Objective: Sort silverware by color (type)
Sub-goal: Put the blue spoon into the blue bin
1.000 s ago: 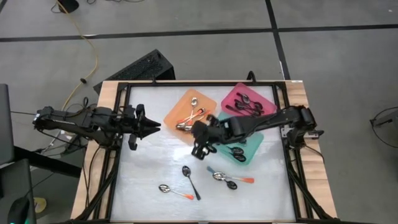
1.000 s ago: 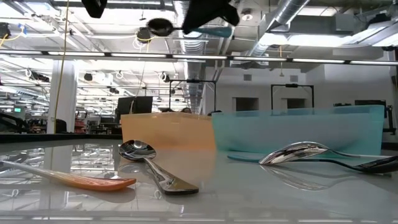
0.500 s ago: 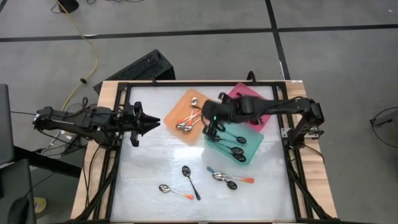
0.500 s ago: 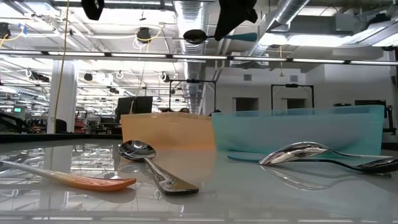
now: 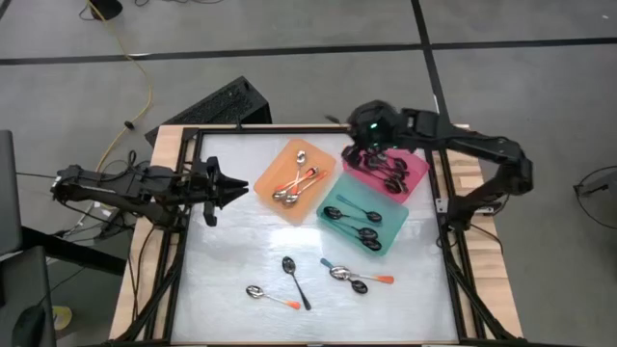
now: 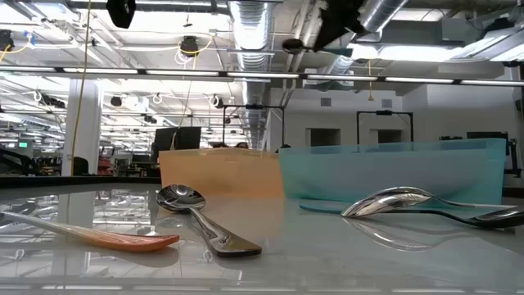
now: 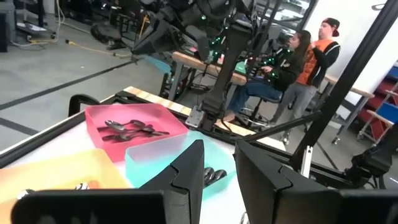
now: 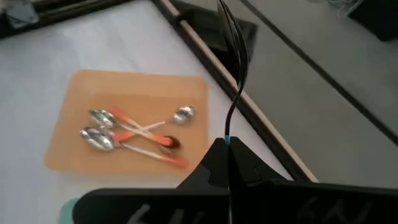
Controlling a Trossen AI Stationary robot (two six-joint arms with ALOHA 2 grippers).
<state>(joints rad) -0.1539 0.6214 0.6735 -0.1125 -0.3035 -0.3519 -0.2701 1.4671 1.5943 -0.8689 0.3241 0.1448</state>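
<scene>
Three rectangular plastic trays are seen: orange (image 5: 294, 180), teal (image 5: 363, 214), pink (image 5: 388, 166). The right gripper (image 5: 369, 127), above the pink tray, is clamped on one dark teal-handled spoon (image 8: 233, 74). The left gripper (image 5: 231, 189), at the table's left, stands apart, empty. Four loose spoons (image 5: 295, 280) are left on the table.

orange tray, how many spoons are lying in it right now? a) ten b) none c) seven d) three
d: in the right wrist view the orange tray holds three spoons with shiny bowls and orange handles, crossed over each other, and the high view shows the same small cluster.
</scene>
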